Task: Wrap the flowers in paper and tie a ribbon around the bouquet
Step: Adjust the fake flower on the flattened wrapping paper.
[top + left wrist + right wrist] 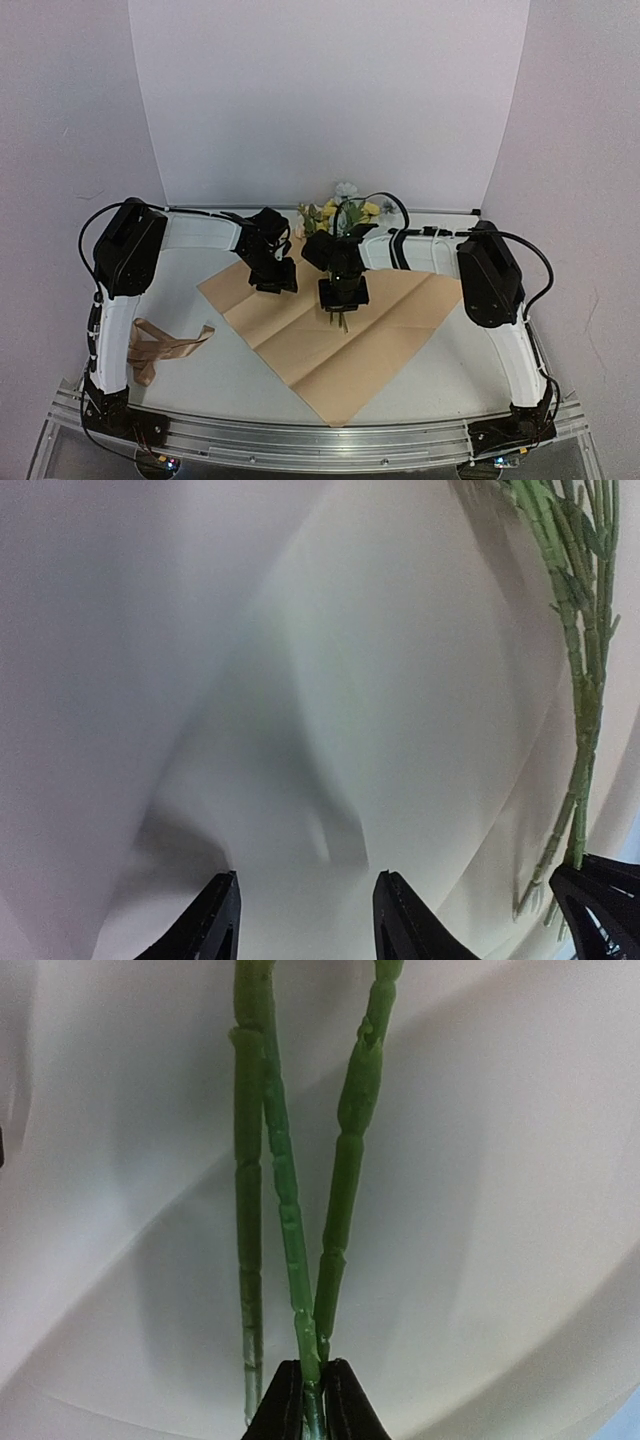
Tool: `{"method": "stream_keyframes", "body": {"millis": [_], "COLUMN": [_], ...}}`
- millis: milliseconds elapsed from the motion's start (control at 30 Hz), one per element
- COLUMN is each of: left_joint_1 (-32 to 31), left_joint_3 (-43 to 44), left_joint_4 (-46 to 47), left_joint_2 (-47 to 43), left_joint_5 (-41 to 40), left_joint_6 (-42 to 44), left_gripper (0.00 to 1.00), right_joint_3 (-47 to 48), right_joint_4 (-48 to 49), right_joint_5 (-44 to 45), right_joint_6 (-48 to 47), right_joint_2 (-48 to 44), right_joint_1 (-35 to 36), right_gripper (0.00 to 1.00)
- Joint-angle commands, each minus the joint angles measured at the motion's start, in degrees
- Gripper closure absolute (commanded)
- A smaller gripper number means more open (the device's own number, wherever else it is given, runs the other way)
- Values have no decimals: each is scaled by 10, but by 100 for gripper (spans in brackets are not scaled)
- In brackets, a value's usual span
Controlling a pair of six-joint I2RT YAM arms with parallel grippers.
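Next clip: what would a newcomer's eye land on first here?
The flowers, yellow and pale blooms at the far middle of the table, with stems pinched in the shut right gripper. Below them the paper lies spread tan side up. The ribbon sits loose at the near left.

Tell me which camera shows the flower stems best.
Right wrist: the stems fill the frame up close, pinched in the right gripper. Left wrist catches them only along its right edge; top shows just their tips below the gripper.
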Motion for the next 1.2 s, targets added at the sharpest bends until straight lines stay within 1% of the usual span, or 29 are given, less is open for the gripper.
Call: {"method": "stream_keyframes", "body": {"millis": [0,100,133,200,267,400,500,600,700,733,1000,1167], "left_joint_1": [4,4,4,4,4,4,5,6,6,6,6,6], "left_joint_3": [-19,-29,-34,-42,-46,-46,-45,-45,-44,-44,-32,-26], "left_joint_4": [8,12,13,15,16,15,13,12,12,11,2,0], "left_joint_2": [-15,-23,-24,-29,-31,-29,-27,-27,-26,-25,-19,-17], "left_joint_5": [2,0,-1,-5,-6,-9,-11,-12,-12,-11,-10,-10], "left_joint_6": [-8,-11,-11,-13,-14,-15,-14,-13,-13,-13,-11,-10], "left_gripper": [53,53,53,53,53,53,53,53,53,53,53,53], "right_joint_3": [23,15,13,10,2,-6,-34,-70,-57,-50,-9,3], "right_joint_4": [6,7,7,9,14,19,33,57,60,61,62,61], "right_joint_5": [9,11,8,5,9,18,13,4,-2,-5,2,16], "right_joint_6": [19,24,25,22,21,3,-8,-20,-33,-36,-55,-63], "right_joint_2": [13,11,10,5,-7,-45,-76,-93,-72,-61,1,6], "right_joint_1": [-5,-7,-7,-7,-7,-7,-7,-7,-7,-7,-7,-7], "right_gripper": [87,82,79,68,61,56,57,63,71,72,74,79]}}
